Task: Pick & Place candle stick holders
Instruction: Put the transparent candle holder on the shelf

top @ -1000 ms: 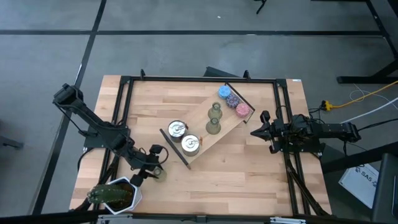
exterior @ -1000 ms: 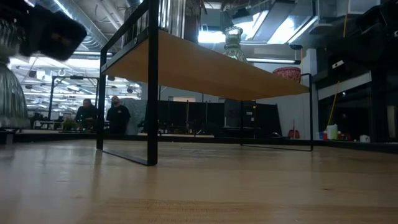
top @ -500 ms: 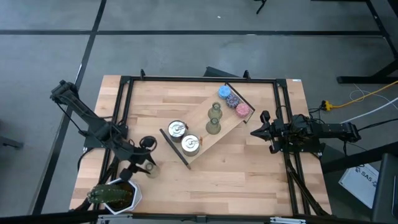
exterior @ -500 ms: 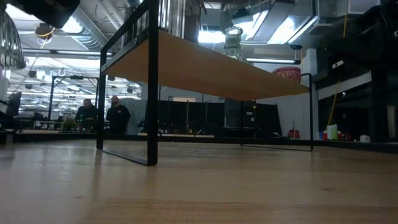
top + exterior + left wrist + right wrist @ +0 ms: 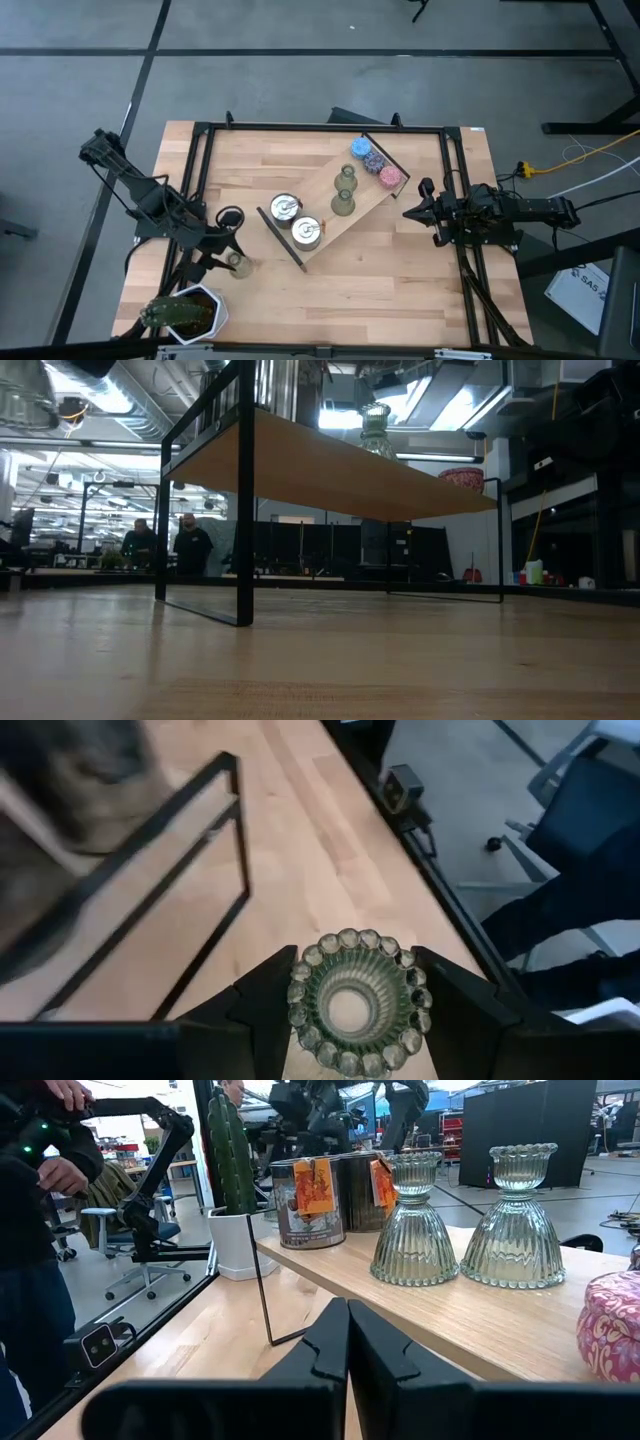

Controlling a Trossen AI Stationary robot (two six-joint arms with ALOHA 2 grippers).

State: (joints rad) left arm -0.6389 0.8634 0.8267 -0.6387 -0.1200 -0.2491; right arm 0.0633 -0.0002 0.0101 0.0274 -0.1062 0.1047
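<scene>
Left claw (image 5: 352, 1020) clamped on one candle stick holder (image 5: 355, 1000), lifted over the bench (image 5: 400, 270) near its front-left corner. Two more holders (image 5: 344, 190) stand on the raised shelf (image 5: 365, 205). Right claw (image 5: 347, 1342) together, parked at the right edge.

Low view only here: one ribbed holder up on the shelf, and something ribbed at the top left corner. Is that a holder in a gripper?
Observer: Yes. The left gripper is closed on a candle stick holder, one finger on each side.
Operator: How many stand on the shelf?
Observer: Two more holders, side by side on the shelf, between the tins and the glittery pucks.
Operator: And the right arm?
Observer: The right gripper is shut and empty, at the table's right edge.
</scene>
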